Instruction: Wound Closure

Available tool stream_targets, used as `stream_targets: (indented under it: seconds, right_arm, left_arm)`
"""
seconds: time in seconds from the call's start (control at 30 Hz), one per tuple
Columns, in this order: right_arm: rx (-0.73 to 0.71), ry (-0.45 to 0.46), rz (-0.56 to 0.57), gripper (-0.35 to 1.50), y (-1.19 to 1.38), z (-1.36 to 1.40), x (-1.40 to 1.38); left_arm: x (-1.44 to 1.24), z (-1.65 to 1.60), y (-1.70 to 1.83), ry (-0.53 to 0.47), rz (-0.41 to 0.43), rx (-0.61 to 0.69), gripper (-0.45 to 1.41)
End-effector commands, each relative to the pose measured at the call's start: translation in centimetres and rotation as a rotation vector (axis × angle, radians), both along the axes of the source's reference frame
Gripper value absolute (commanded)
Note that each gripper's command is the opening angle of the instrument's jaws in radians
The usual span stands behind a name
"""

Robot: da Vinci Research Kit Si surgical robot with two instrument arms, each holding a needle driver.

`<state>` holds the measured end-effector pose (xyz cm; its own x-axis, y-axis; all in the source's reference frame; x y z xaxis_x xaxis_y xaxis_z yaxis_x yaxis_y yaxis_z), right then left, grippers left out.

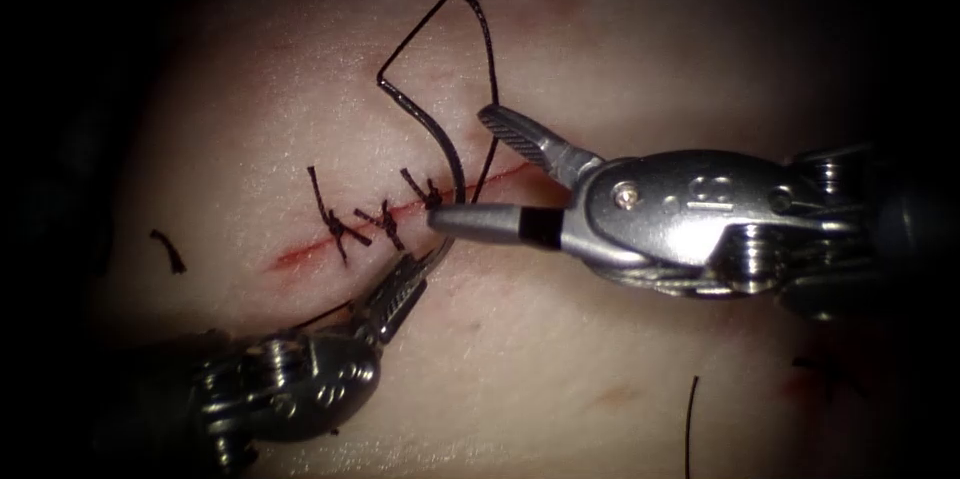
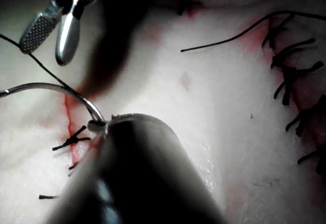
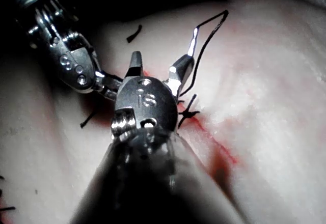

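The cut (image 1: 300,254) runs slantwise across the tissue (image 1: 620,29), with three knotted stitches (image 1: 385,221) on it. My left tool (image 1: 412,277) comes from the lower left, its jaws shut on one end of the curved needle (image 1: 430,124). The needle arcs up over the cut's right part, between the open jaws of my right tool (image 1: 460,167), which holds nothing. Thread (image 1: 470,9) loops from the needle's far end back down to the cut. The left wrist view shows the needle (image 2: 46,85) leaving my left tool (image 2: 102,124). I cannot tell if it is in tissue.
Cut ends of thread lie left of the cut (image 1: 170,251) and at the lower right (image 1: 690,419). Red fluid (image 1: 500,177) lines the unstitched part of the cut. Another stitched row (image 2: 295,81) appears in the left wrist view. The right tool's body (image 1: 700,209) covers tissue right of the cut.
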<state>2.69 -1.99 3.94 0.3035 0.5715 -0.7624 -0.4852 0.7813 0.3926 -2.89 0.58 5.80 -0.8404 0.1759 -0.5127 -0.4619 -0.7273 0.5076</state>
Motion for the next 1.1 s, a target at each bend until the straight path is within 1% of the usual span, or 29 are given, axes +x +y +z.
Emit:
stream_targets:
  seconds: [0.03, 0.17, 0.33, 0.57, 0.63, 0.67, 0.7, 0.73, 0.8, 0.87, 0.9, 0.97, 1.03, 1.1]
  right_arm:
    - [0.004, 0.002, 0.002, 1.14, -0.04, 0.06, 0.07]
    - [0.001, 0.001, 0.003, 1.17, -0.07, 0.07, 0.09]
    - [0.006, -0.004, 0.006, 1.12, -0.07, 0.10, 0.09]
    - [0.042, -0.017, 0.013, 1.15, -0.07, 0.18, 0.21]
    - [0.063, -0.015, 0.024, 1.05, -0.07, 0.19, 0.22]
    - [0.088, -0.008, 0.038, 0.92, -0.07, 0.19, 0.22]
    - [0.114, -0.001, 0.052, 0.70, -0.07, 0.18, 0.23]
    - [0.149, 0.008, 0.072, 0.56, -0.07, 0.18, 0.23]
    - [0.168, 0.005, 0.097, 0.55, -0.09, 0.16, 0.24]
    - [0.183, -0.010, 0.121, 0.41, -0.12, 0.12, 0.26]
    - [0.182, -0.017, 0.130, 0.38, -0.14, 0.09, 0.28]
    - [0.182, -0.031, 0.138, 0.38, -0.17, 0.05, 0.31]
    - [0.185, -0.040, 0.140, 0.45, -0.19, 0.02, 0.34]
    - [0.186, -0.043, 0.140, 0.46, -0.18, 0.03, 0.37]
  left_arm:
    - [-0.06, 0.03, 0.02, 0.010, 0.000, -0.014, -0.45]
    - [-0.08, -0.04, 0.04, 0.030, 0.001, -0.032, -0.45]
    - [-0.11, -0.09, 0.01, 0.081, 0.018, -0.081, -0.45]
    - [-0.16, -0.11, 0.00, 0.137, 0.032, -0.129, -0.45]
    - [-0.16, -0.12, -0.01, 0.170, 0.024, -0.145, -0.45]
    - [-0.16, -0.12, -0.01, 0.183, 0.014, -0.151, -0.45]
    - [-0.16, -0.13, -0.01, 0.201, 0.005, -0.160, -0.45]
    - [-0.16, -0.13, -0.01, 0.210, -0.007, -0.162, -0.45]
    - [-0.16, -0.13, -0.01, 0.235, -0.016, -0.168, -0.45]
    - [-0.16, -0.13, 0.00, 0.256, -0.016, -0.173, -0.45]
    - [-0.16, -0.13, 0.00, 0.267, -0.017, -0.175, -0.45]
    - [-0.18, -0.13, 0.00, 0.278, -0.017, -0.178, -0.45]
    - [-0.19, -0.13, 0.00, 0.283, -0.017, -0.180, -0.45]
    - [-0.20, -0.14, -0.01, 0.284, -0.020, -0.182, -0.45]
